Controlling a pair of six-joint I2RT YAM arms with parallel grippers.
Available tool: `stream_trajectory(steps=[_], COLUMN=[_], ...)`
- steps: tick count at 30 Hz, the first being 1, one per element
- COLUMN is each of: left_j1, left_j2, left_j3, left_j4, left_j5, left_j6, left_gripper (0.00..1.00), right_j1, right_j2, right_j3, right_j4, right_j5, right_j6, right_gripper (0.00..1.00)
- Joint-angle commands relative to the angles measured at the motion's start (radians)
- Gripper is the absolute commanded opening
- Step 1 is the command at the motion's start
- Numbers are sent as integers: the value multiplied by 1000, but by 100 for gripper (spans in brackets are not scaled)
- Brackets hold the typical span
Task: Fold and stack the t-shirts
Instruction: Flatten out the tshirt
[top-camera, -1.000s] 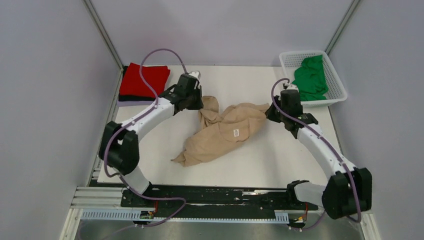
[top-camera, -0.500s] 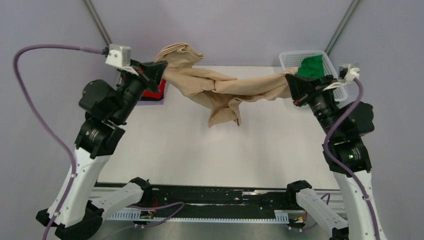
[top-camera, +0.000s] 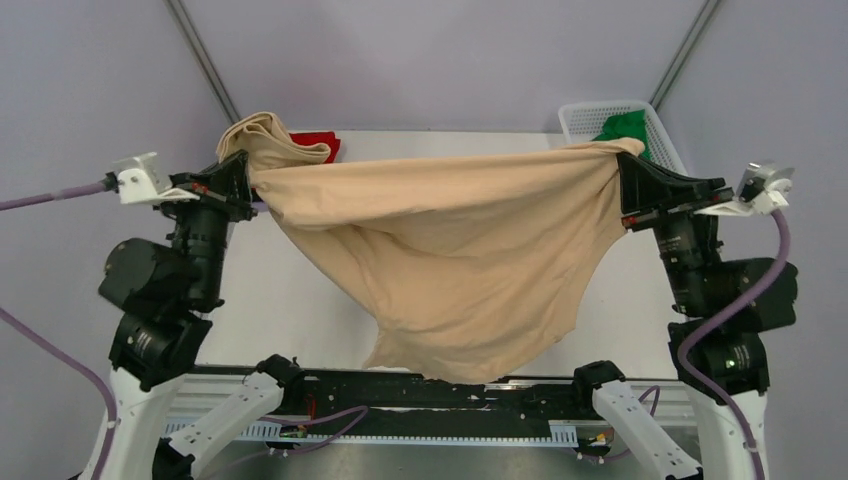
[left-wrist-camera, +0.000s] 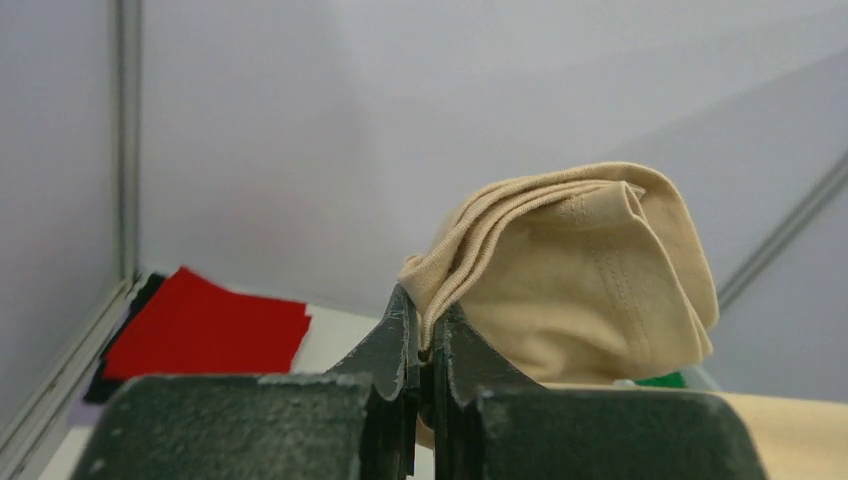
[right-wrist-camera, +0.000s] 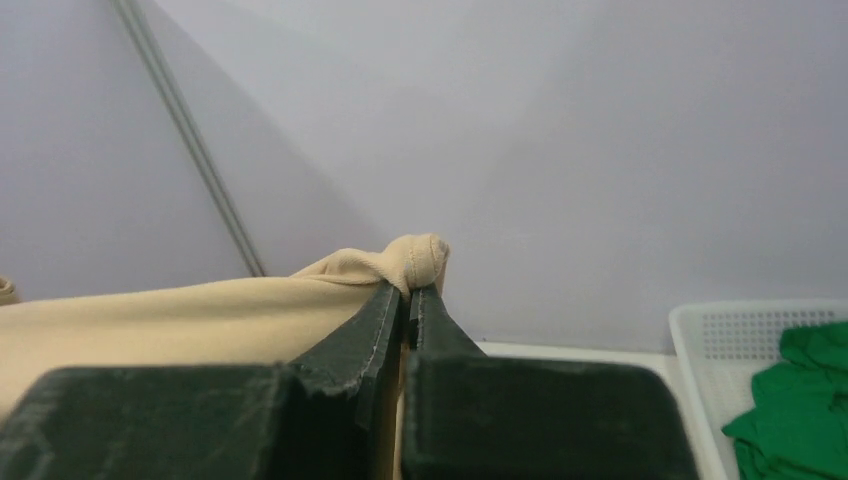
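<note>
Above the table (top-camera: 440, 142), the tan t-shirt (top-camera: 450, 250) spans side to side between my left gripper (top-camera: 245, 178) and right gripper (top-camera: 622, 175). Both pinch bunched cloth at its top edge; the body sags toward the near edge.

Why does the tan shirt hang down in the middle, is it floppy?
Probably very floppy: the tan t-shirt sags in a deep drape between the left gripper and right gripper. Likely light, since two small pinches hold it up. It bunches where pinched, so seems soft.

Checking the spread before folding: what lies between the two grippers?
The tan t-shirt, stretched from the left gripper to the right gripper and sagging in the middle, as the top view shows.
</note>
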Motion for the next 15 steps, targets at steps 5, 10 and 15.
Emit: stream_trajectory(steps=[5,10,15], left_j1=[23,274,327], left_j2=[296,584,719], left_j3=[-157,-172,-40], left_j4=[-274,-371,-525], left_j5=[-524,-169,-59], left_j6=[-240,-375,-402], left_gripper=[13,75,100], right_j1=[-9,-73,-71], right_j2=[254,573,680], right_j3=[-202,-229,-96], right_j4=[-8,38,-125], right_j5=[376,383,458], right_j6=[-39,0,76], right_gripper=[0,15,100])
